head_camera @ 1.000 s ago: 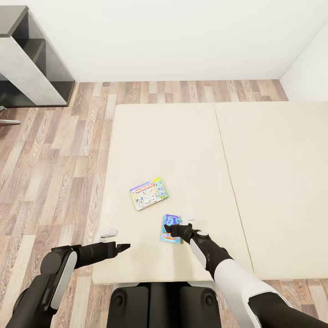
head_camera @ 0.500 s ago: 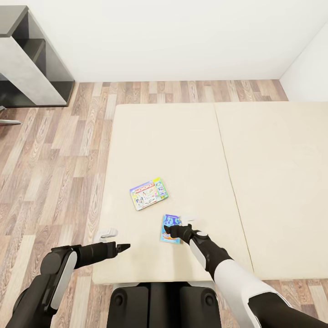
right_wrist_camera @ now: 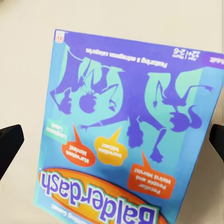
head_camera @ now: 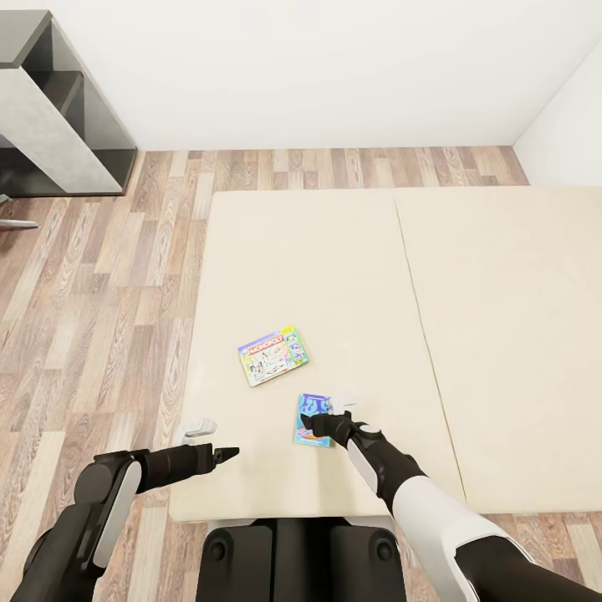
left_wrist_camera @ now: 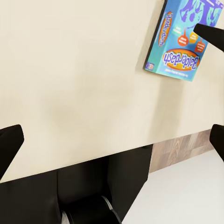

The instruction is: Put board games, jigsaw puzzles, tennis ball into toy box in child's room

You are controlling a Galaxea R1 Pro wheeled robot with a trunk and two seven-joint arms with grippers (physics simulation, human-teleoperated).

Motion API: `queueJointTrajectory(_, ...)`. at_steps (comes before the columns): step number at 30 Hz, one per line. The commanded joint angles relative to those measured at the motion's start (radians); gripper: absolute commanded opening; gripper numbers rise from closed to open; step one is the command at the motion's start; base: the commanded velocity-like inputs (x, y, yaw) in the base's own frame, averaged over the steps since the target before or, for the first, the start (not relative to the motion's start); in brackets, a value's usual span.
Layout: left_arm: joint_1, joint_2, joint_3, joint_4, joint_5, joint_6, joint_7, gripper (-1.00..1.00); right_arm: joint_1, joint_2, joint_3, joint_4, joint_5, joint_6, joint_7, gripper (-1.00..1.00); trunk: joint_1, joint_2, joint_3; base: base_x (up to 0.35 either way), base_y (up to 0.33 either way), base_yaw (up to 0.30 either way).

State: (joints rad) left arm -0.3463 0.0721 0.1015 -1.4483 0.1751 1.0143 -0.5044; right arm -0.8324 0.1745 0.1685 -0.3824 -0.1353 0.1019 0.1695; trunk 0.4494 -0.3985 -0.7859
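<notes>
Head view: my right tool (head_camera: 316, 420), fingers spread apart and clamped on nothing, hovers over the thin flat blue cartoon-art game box (head_camera: 310, 414) lying on the wide cream-beige bed (head_camera: 502, 334), near its front edge. In my right wrist view the blue box (right_wrist_camera: 130, 135) sits between my two dark fingertips. To grip well, I judge I should centre the fingers across one free edge and lower squarely, since a flat box offers little to pinch; sliding it toward 6 o'clock past the mattress edge may expose a lip. The second flat game box, pale with a red logo (head_camera: 274, 355), lies at 11 o'clock of the blue one, well apart. My left tool (head_camera: 227, 453), fingers apart and empty, rests at 9 o'clock, leaving open mattress around the grasp
</notes>
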Motion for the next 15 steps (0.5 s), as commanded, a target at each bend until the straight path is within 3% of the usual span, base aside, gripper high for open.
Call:
queueJointTrajectory(1, 0.0, 0.0, 0.001, -0.001, 0.004, 0.007, 0.0, 1.0, 0.0, 0.0, 0.003, -0.001, -0.011, 0.006, -0.001, 1.0, 0.001, -0.002, -0.001, 0.0, 0.0, 0.0)
queueJointTrajectory(9, 0.0, 0.0, 0.001, 0.0, 0.004, 0.007, 0.0, 1.0, -0.001, 0.0, 0.003, -0.001, -0.012, 0.019, -0.014, 1.0, 0.001, -0.002, -0.001, 0.0, 0.0, 0.0)
queueJointTrajectory(15, 0.0, 0.0, 0.001, -0.001, 0.004, 0.007, 0.0, 1.0, -0.001, 0.0, 0.003, 0.0, -0.013, 0.029, -0.078, 1.0, 0.001, -0.002, -0.001, 0.0, 0.0, 0.0)
